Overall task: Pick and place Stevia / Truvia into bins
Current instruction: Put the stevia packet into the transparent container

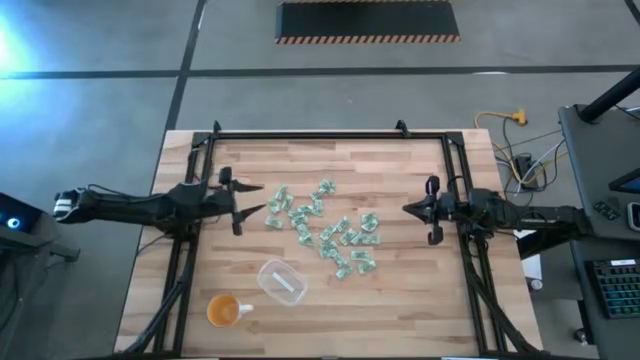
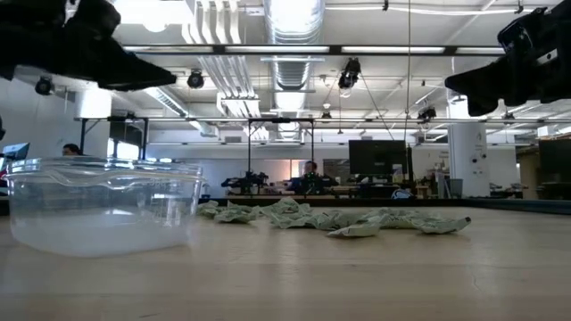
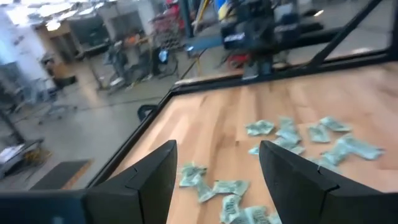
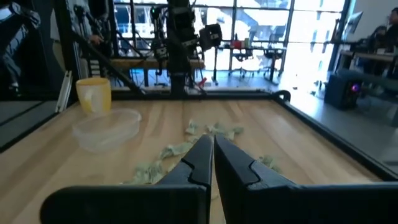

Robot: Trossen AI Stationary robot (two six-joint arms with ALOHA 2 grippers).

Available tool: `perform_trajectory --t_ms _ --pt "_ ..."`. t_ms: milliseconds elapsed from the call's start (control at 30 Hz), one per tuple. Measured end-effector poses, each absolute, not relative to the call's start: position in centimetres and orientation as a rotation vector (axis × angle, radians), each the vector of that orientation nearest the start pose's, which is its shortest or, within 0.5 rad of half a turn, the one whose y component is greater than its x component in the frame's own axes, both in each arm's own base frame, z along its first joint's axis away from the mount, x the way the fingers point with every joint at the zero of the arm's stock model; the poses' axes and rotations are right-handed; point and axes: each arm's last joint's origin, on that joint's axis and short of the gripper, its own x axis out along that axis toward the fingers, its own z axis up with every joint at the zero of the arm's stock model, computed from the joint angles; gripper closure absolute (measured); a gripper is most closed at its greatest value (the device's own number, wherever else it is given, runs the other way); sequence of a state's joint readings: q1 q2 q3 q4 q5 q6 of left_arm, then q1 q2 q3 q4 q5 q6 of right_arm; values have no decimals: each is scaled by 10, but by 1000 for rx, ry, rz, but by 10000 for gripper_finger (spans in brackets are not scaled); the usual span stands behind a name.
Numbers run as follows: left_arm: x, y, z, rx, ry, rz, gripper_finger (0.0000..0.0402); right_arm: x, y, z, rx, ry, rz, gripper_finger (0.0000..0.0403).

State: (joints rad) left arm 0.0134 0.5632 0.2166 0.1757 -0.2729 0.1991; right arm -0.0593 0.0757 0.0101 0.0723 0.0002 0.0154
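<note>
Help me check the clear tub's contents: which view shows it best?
The high view: it looks straight into the clear tub. The low view shows only its side wall, the right wrist view shows it small beside the orange cup, the left wrist none.

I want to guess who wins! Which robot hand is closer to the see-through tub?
Left. The left gripper hovers just beyond the clear tub; the right gripper waits farther off, across the packets.

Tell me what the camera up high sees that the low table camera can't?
Only the high view shows the orange cup and both whole arms: the open left gripper and the shut right gripper, each beside the packets. Only the low view shows the room's ceiling lights and a person far behind. Both show the packets and the clear tub.
</note>
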Motion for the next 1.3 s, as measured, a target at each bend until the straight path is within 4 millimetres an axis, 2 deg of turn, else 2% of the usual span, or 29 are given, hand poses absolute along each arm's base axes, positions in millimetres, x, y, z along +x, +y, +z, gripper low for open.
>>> perform_trajectory --t_ms 167,267,400,500,633,867,1300 --pt "167 14 197 187 369 422 189 102 -6 173 -33 -54 -60 394" --pt "180 15 185 188 495 434 189 101 -6 176 -41 -88 -56 394" --pt "197 17 186 167 603 447 189 101 -6 177 -52 -95 -50 394" --pt "204 21 190 85 709 497 189 101 -6 178 -52 -106 -50 394" --pt "205 25 187 16 794 547 189 101 -6 178 -27 -114 -44 394" --pt "203 31 185 -23 793 578 189 101 -5 179 -8 -123 -29 375" --pt "190 56 178 -226 825 593 189 102 -5 178 48 -105 -21 348"
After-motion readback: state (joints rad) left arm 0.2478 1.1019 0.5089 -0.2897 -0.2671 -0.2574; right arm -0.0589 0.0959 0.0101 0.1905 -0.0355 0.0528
